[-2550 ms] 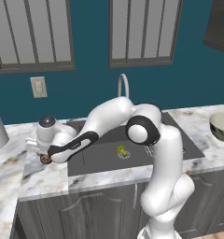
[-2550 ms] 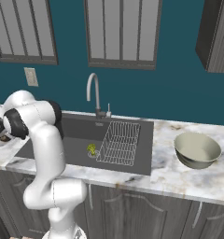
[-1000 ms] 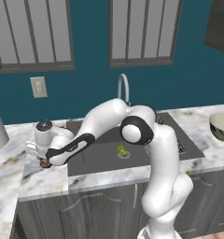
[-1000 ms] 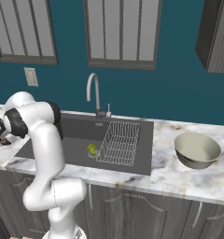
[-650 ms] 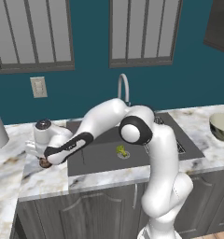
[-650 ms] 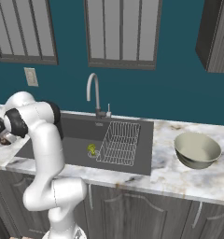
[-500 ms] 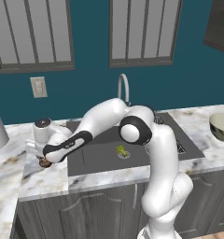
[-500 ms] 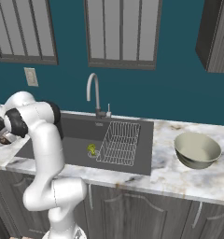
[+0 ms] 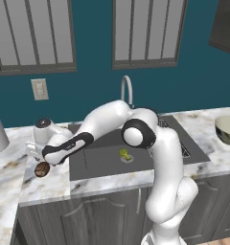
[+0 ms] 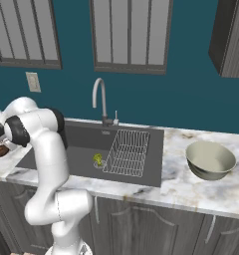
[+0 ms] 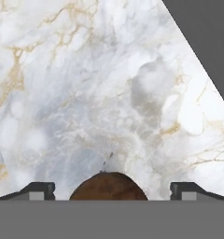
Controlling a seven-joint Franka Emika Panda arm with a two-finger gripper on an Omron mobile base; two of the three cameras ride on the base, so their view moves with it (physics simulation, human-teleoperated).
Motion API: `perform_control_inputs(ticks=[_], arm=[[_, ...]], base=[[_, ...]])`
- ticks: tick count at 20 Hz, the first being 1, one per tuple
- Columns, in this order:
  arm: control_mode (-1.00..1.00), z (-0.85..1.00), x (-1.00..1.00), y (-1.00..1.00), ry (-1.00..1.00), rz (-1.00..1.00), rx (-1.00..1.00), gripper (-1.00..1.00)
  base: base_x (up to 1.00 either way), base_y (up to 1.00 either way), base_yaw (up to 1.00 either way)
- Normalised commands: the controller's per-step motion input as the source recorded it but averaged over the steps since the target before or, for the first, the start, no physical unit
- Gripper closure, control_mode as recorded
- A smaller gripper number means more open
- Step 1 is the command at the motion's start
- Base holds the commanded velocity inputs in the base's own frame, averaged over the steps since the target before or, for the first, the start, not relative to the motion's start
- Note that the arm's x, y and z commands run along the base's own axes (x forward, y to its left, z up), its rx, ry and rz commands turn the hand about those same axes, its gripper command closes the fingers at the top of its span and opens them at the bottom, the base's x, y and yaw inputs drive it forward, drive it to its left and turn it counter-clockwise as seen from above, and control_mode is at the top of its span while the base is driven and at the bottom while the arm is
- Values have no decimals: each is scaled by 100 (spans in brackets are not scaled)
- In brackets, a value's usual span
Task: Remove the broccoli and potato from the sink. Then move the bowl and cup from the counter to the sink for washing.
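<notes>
Potato (image 11: 108, 186) lies on the marble tabletop (image 11: 109, 84) at the bottom centre of the hand view, exactly between the spread jaws of the gripper (image 11: 109, 190), neither tip touching it, while the broccoli (image 9: 123, 154) waits in the sink (image 9: 102, 162), toward the frame's middle.

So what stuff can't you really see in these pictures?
- Potato: hand view, lower half hidden behind the gripper's body.
- Bowl: left base view, cut by the right edge.
- Broccoli in the sink: right base view, too small for detail.
- Gripper: hand view, just fingertips showing.
</notes>
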Motion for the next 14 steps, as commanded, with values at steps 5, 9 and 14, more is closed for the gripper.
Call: perform_control_inputs(ticks=[5, 9, 14], arm=[[-100, 5, 0, -5, 3, -1, 0, -100], [-100, 16, 1, -12, 1, -1, -1, -100], [-100, 25, 0, -20, 0, -3, -1, -100]], base=[[0, 0, 0], [0, 0, 0], [0, 0, 0]])
